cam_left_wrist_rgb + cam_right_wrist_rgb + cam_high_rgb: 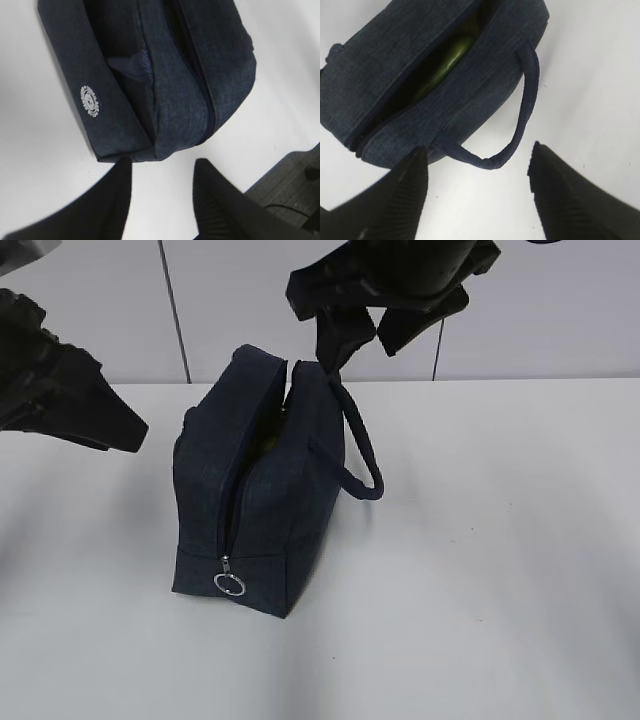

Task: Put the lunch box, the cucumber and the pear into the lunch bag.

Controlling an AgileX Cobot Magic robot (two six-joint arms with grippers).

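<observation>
Lunch bag (255, 490): navy, upright on the white table (480, 590), top slit parted, loop handle (362, 455) drooping to its right. Contents: a green object (447, 60), probably the cucumber, glimpsed in the slit; lunch box and pear not visible. Right gripper (477, 165): spread wide, empty, above the handle. Left gripper (162, 175): parted, empty, beside the bag's end. Risk: a descending finger could snag the handle or tip the bag over.
</observation>
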